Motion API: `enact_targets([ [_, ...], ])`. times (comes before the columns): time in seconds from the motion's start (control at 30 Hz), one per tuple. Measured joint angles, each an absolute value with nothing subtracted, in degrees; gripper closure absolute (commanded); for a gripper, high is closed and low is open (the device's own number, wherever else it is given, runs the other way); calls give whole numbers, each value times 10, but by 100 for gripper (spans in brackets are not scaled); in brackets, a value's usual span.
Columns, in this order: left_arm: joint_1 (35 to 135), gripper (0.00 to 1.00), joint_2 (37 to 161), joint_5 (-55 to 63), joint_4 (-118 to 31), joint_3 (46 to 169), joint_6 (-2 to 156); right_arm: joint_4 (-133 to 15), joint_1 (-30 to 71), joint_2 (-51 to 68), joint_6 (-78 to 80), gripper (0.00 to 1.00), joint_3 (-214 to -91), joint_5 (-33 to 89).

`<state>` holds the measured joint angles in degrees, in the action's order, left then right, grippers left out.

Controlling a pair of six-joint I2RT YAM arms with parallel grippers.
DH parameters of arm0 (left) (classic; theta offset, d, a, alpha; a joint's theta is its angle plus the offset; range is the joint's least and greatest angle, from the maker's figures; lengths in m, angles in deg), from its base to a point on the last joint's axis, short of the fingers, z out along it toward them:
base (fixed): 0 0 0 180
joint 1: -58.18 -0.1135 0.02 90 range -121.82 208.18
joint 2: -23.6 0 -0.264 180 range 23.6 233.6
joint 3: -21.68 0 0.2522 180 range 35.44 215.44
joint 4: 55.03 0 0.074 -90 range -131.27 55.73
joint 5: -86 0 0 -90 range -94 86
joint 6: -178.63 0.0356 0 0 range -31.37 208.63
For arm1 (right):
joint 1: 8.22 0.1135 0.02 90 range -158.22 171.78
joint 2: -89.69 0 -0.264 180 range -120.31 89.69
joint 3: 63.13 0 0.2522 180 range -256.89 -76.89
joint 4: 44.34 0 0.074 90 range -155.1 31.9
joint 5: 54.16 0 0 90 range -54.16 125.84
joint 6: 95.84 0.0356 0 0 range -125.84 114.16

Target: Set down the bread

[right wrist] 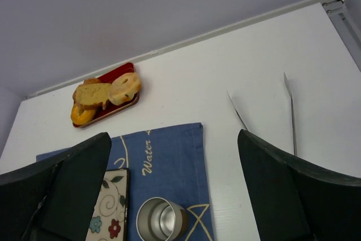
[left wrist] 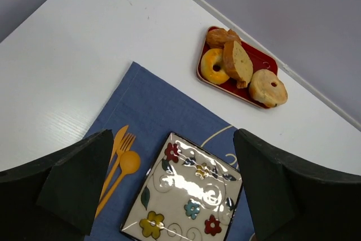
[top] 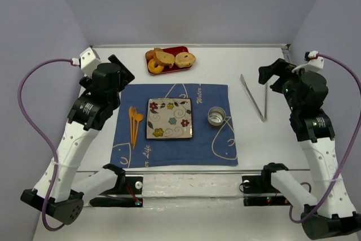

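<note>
Bread (top: 185, 59) at the right end of the red tray (left wrist: 256, 57), far centre of the counter (top: 265, 150), seemingly touching the leaning toast slice (top: 164, 58). Your left gripper (left wrist: 175, 187) and right gripper (right wrist: 175, 190) stand wide, holding nothing, well apart from it. A finger landing between bread and slice could drag the slice or tip the tray; the orange doughnut (top: 154, 66) invites a mistaken pick. Cup (top: 216, 116) and tongs (top: 252, 97) flank the right arm's approach.

One tray (left wrist: 258, 59), one bread (left wrist: 268, 87), one doughnut (left wrist: 214, 66), one slice (left wrist: 238, 63), one roll (left wrist: 217, 38). One plate (top: 169, 118), one cup (top: 216, 115), one tongs (top: 252, 97), one mat (top: 208, 145). Three orange utensils (left wrist: 131, 162).
</note>
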<state>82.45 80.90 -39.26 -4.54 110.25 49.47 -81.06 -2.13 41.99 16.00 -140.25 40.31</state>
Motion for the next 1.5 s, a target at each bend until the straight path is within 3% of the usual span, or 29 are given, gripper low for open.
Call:
enact_targets([
  [0.3, 824, 1, 847, -378, -73, 1102, 522, -813, -21, 429, 149, 0, -1368, 423],
  [0.6, 824, 1, 873, -354, -109, 1100, 541, -859, -51, 276, 141, 0, -1374, 488],
  [0.87, 821, 1, 873, -350, -120, 1082, 542, -859, -175, 114, 101, 0, -1392, 440],
  [1.13, 821, 1, 874, -346, -124, 1071, 548, -859, -178, 75, -24, 0, -1380, 335],
  [1.5, 821, 1, 887, -346, -128, 1071, 552, -860, -176, 5, -107, 0, -1371, 287],
])
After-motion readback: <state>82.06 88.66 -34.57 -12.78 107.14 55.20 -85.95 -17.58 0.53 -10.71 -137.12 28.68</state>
